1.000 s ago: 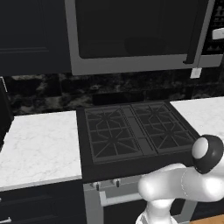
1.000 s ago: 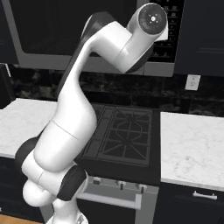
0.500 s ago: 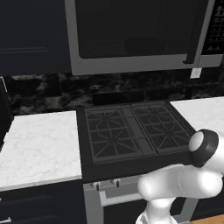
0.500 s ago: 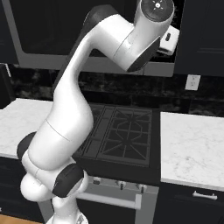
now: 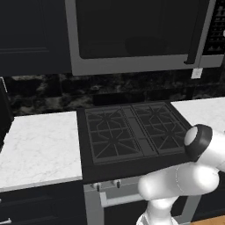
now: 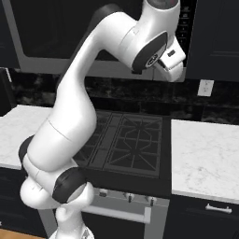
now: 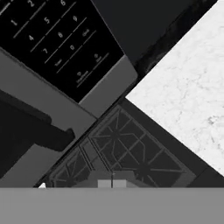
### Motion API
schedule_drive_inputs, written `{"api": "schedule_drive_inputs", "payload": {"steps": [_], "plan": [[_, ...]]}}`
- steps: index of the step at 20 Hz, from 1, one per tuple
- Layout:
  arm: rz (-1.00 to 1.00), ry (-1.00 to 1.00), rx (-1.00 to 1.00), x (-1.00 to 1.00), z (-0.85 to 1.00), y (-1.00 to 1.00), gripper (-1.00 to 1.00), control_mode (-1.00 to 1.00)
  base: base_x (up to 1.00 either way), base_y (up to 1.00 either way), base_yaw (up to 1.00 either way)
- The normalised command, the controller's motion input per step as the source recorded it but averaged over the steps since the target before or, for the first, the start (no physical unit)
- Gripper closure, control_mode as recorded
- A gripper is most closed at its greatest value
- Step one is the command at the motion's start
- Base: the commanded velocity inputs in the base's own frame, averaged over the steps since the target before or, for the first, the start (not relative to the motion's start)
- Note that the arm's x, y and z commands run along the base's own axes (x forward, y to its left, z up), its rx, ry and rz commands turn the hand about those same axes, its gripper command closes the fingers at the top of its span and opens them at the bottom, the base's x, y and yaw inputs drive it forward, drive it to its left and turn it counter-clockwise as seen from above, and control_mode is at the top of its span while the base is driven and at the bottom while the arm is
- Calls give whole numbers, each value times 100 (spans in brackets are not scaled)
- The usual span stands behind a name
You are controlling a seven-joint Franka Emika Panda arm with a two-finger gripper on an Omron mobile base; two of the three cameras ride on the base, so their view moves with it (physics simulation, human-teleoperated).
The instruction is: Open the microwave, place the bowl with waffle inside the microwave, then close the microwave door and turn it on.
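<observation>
The microwave (image 5: 136,66) hangs above the stove, and the microwave door (image 5: 132,30) lies flush with its frame, shut. Its black bar handle (image 5: 200,35) stands beside the dark button panel (image 5: 217,26). My gripper (image 6: 175,65) is raised in front of that panel's lower part, shut, with nothing seen in it. The hand view looks closely at the keypad (image 7: 57,39), with the handle (image 7: 39,127) below it. The bowl and the waffle are hidden; a faint dark rounded shape (image 5: 145,44) behind the glass cannot be identified.
The black stove (image 5: 132,132) with its burner grates lies under the microwave. White marble counters flank it on the left (image 5: 39,145) and right (image 6: 205,154). A wall socket (image 6: 205,87) sits above the right counter. Dark cabinets (image 5: 30,35) stand beside the microwave.
The arm's upper links have swung, and the hand has come down a little in front of the button panel. The door has stayed shut.
</observation>
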Motion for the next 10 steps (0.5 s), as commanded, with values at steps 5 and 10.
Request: {"api": "schedule_drive_inputs", "payload": {"steps": [5,10], "plan": [[-5,5,22,1,-8,-35,100,-100,0,0,0],[-2,-2,15,0,-20,-6,100,-100,0,0,0]]}}
